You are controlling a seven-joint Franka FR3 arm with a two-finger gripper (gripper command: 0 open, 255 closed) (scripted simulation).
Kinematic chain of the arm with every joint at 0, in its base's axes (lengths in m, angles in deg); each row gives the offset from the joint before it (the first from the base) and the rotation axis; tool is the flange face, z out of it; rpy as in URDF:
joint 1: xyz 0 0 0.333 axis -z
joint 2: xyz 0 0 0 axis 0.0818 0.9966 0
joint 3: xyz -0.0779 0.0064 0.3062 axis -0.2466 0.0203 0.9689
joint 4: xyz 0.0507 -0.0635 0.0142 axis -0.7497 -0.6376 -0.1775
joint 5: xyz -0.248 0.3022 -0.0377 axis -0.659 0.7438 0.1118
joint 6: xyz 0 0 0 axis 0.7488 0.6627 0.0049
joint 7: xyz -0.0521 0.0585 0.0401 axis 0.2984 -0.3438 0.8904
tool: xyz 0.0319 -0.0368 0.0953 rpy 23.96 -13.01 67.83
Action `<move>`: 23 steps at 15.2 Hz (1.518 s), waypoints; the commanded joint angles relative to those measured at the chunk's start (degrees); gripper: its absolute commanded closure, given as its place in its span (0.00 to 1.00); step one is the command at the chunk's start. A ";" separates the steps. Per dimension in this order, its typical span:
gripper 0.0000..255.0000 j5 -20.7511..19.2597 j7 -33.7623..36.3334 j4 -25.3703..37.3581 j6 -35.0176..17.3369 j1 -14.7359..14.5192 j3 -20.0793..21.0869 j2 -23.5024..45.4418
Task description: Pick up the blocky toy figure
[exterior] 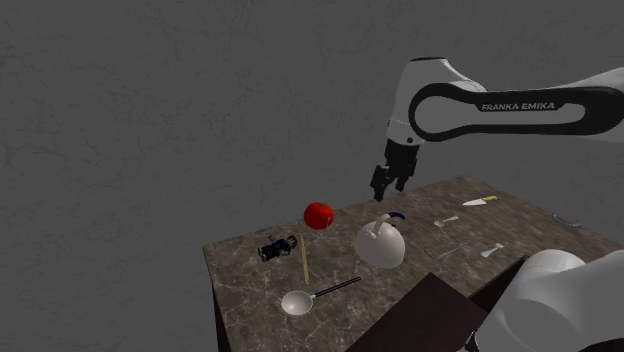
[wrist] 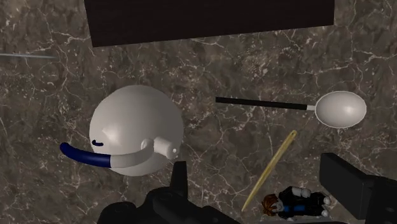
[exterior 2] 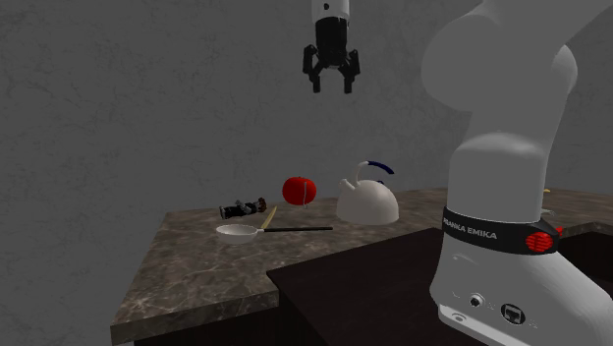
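The blocky toy figure (exterior: 279, 247) lies on its side on the dark marble tabletop (exterior: 250, 290), near the edge at the shoulder view's left. It is small, dark-bodied with a brown head (wrist: 273, 204). My black gripper (exterior: 389, 190) hangs open high above the table, over the white kettle (exterior: 380, 243) and well to the right of the figure. From the second exterior view the gripper (exterior 2: 331, 88) is far above the figure (exterior 2: 243, 208). In the wrist view the figure (wrist: 298, 202) lies far below, close to the finger (wrist: 340, 177) on its side.
A red apple (exterior: 318, 214) sits just behind the figure. A thin yellow stick (exterior: 303, 258) and a white ladle (exterior: 297, 301) with a black handle lie beside it. Cutlery (exterior: 480, 200) is scattered at the shoulder view's right. The dark stand (exterior: 420, 320) borders the table.
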 commanded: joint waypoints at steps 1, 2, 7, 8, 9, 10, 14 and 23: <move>0.00 -0.40 0.59 0.03 -4.11 -0.24 1.08 3.77; 0.00 -0.69 0.90 0.24 -5.93 -0.32 1.60 5.70; 0.00 -3.00 2.96 2.54 -14.32 -0.42 4.21 15.90; 0.00 -3.66 3.49 3.24 -15.82 -0.40 4.72 18.03; 0.00 -4.40 4.06 4.02 -17.25 -0.38 5.21 20.19; 0.00 -5.22 4.67 4.87 -18.61 -0.34 5.70 22.38; 0.00 -9.28 7.57 9.07 -23.22 -0.33 7.36 31.28; 0.00 -20.76 14.70 22.95 -28.54 -2.96 7.94 51.68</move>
